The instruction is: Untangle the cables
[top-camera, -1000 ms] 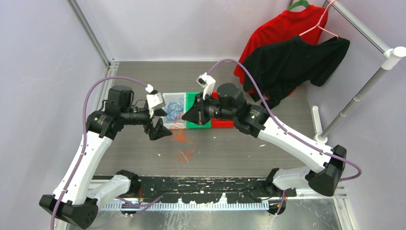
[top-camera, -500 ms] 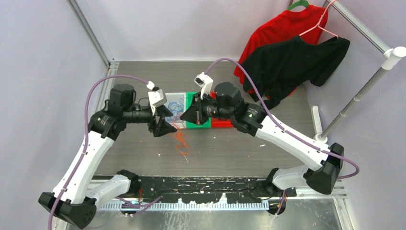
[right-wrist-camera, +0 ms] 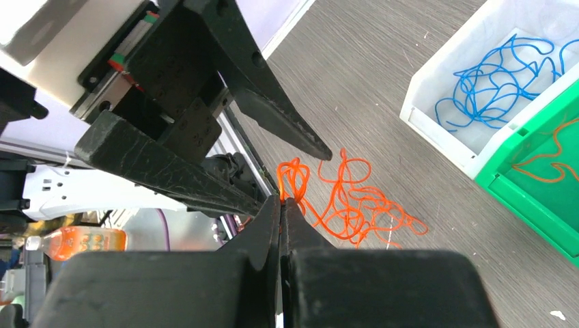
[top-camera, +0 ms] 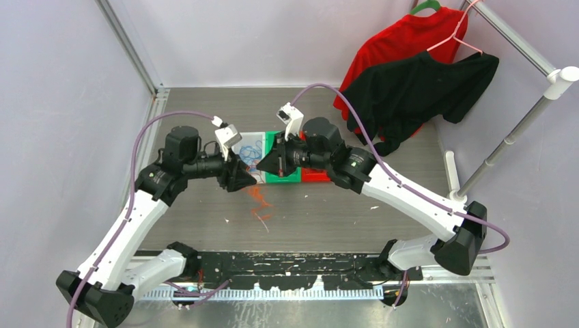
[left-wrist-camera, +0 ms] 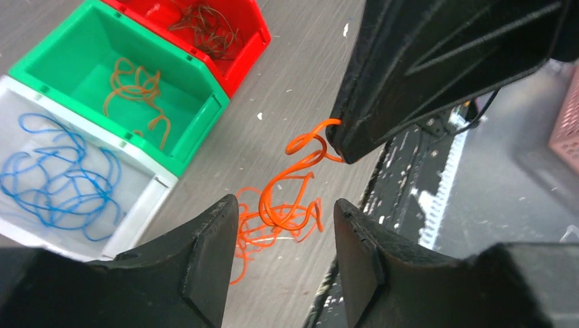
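A tangle of orange cables [top-camera: 258,199] lies on the table in front of the bins, and one strand rises from it. My right gripper [top-camera: 262,166] is shut on the top of that strand [right-wrist-camera: 292,179] and holds it above the table; its tip [right-wrist-camera: 281,199] shows in the right wrist view. My left gripper [top-camera: 240,179] is open and faces the right one. The hanging orange loops [left-wrist-camera: 290,195] are just beyond my open left fingertips [left-wrist-camera: 225,212]. Blue cables [left-wrist-camera: 61,178] lie in the white bin [left-wrist-camera: 140,222], an orange-brown cable [left-wrist-camera: 136,89] in the green bin [left-wrist-camera: 205,102], and dark brown cables [left-wrist-camera: 208,31] in the red bin [left-wrist-camera: 249,58].
The three bins [top-camera: 283,179] stand in a row behind the grippers. Red and black shirts [top-camera: 410,82] hang from a rack [top-camera: 519,130] at the back right. A black rail [top-camera: 307,268] runs along the near table edge.
My left gripper has moved only slightly right, close to the right gripper. The right gripper has barely moved, still holding the orange strand. The orange tangle is drawn narrower.
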Available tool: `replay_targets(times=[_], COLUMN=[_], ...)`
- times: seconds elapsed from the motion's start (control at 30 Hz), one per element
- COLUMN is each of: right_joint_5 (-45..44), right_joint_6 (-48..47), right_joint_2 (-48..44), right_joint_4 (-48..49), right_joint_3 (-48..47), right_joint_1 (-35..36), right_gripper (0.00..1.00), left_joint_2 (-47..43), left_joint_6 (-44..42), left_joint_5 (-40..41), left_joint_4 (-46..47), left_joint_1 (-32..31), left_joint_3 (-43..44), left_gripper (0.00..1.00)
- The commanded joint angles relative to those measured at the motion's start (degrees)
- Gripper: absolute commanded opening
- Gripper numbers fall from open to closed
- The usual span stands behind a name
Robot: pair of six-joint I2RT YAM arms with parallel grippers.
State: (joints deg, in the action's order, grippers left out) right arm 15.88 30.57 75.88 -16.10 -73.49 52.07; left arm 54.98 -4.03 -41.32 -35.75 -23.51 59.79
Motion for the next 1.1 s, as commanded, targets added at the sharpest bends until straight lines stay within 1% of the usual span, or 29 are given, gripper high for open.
replay_targets(times=[0.0, 0.07, 0.1, 0.17, 0.2, 0.3, 0.4, 0.47, 0.5, 0.57, 0.67, 0.73, 0.83, 1.0, 1.03, 1.07], right_joint_5=[-1.3, -1.5, -1.6, -1.6, -1.7, -1.8, -2.1, -2.5, -2.6, -2.4, -1.5, -1.5, -2.4, -5.9, -6.2, -6.5], right_joint_6=[2.4, 3.4, 4.0, 5.0, 5.4, 6.2, 6.1, 5.8, 5.7, 6.2, 6.6, 6.7, 5.8, 3.0, 2.5, 1.9], right_joint_2=[-2.7, -2.9, -2.9, -3.2, -3.3, -4.0, -5.0, -5.9, -6.5, -7.3, -8.1, -8.9, -10.8, -15.0, -15.7, -16.4], right_joint_4=[6.1, 7.3, 8.0, 9.4, 10.0, 11.1, 10.4, 9.7, 9.6, 9.6, 9.6, 9.3, 7.9, 4.8, 4.2, 3.6], right_joint_3=[0.8, 1.2, 1.5, 2.2, 2.5, 3.2, 3.3, 3.9, 4.3, 5.1, 5.8, 6.6, 8.4, 11.2, 11.4, 11.4], right_joint_1=[0.0, 0.0, 0.0, 0.0, 0.0, -0.2, -0.5, -0.9, -1.2, -1.9, -2.6, -2.9, -3.3, -3.9, -4.0, -4.1], right_gripper=[0.01, 0.01, 0.01, 0.01, 0.01, 0.01, 0.01, 0.01, 0.01, 0.01, 0.01, 0.01, 0.02, 0.04, 0.07, 0.12], left_joint_2=[-1.2, -2.2, -2.6, -3.0, -3.0, -3.1, -4.0, -5.2, -5.8, -7.2, -8.6, -8.8, -9.4, -10.0, -10.1, -10.3], left_joint_6=[11.2, 14.8, 16.2, 17.0, 17.0, 15.5, 12.6, 8.6, 6.7, 3.7, 1.2, -0.2, -3.6, -8.5, -8.9, -9.5], left_joint_5=[-1.3, -2.2, -2.8, -2.2, -1.0, 2.3, 4.0, 4.2, 4.7, 7.0, 13.2, 17.5, 20.9, 18.1, 17.9, 18.0], left_joint_4=[6.9, 9.2, 10.2, 10.9, 11.0, 10.5, 9.2, 7.2, 6.4, 5.8, 6.1, 5.9, 4.6, 0.2, -0.2, -0.5], left_joint_1=[-0.3, -0.6, -0.8, -1.4, -1.7, -1.7, -1.7, -1.7, -1.7, -1.7, -1.7, -1.7, -1.7, -1.7, -1.7, -1.8], left_joint_3=[-1.9, -3.2, -3.6, -4.5, -4.6, -4.6, -4.2, -3.7, -3.5, -3.4, -3.2, -2.4, -0.7, 3.4, 3.8, 4.3], left_gripper=[0.58, 0.65, 0.66, 0.66, 0.64, 0.52, 0.33, 0.2, 0.16, 0.08, 0.0, 0.0, 0.0, 0.0, 0.0, 0.0])
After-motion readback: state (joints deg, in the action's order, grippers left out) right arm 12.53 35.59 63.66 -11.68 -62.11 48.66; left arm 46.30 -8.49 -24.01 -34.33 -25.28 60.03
